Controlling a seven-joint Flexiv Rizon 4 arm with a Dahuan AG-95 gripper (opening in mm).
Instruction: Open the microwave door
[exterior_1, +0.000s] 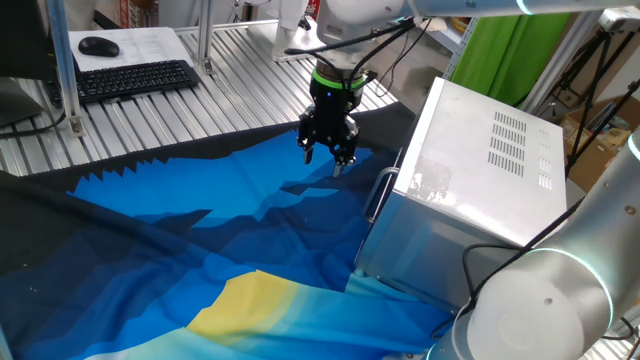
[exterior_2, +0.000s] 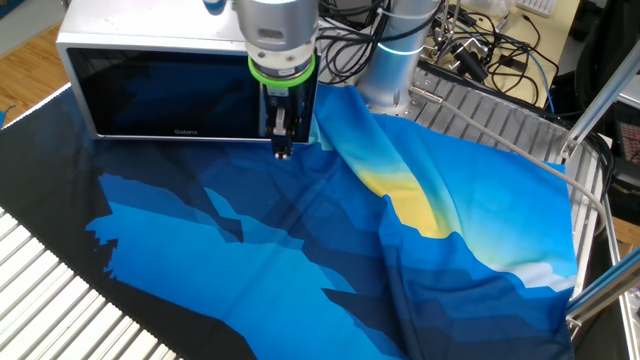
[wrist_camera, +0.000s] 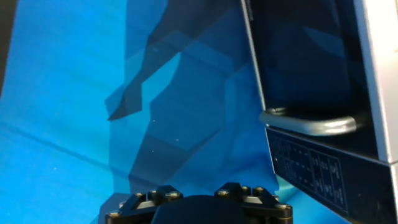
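Note:
The silver microwave (exterior_1: 480, 150) stands at the right of one fixed view and at the top left of the other (exterior_2: 150, 38). Its door (exterior_2: 170, 95), dark glass in a silver frame, sits flush with the casing. The silver bar handle (exterior_1: 378, 195) shows close up in the hand view (wrist_camera: 308, 123), against the door glass (wrist_camera: 298, 56). My gripper (exterior_1: 325, 160) hangs fingers-down over the cloth just in front of the door's handle end, not touching the handle. Its fingers stand apart and hold nothing. In the other fixed view my gripper (exterior_2: 283, 145) hides the handle.
A blue and yellow cloth (exterior_1: 200, 250) covers the table in front of the microwave. A keyboard (exterior_1: 135, 78) and mouse (exterior_1: 98, 45) lie at the far left. The dark control panel (wrist_camera: 311, 171) sits beside the handle. Cables (exterior_2: 480, 50) and a metal frame post (exterior_2: 600, 90) stand beside the arm's base (exterior_2: 390, 60).

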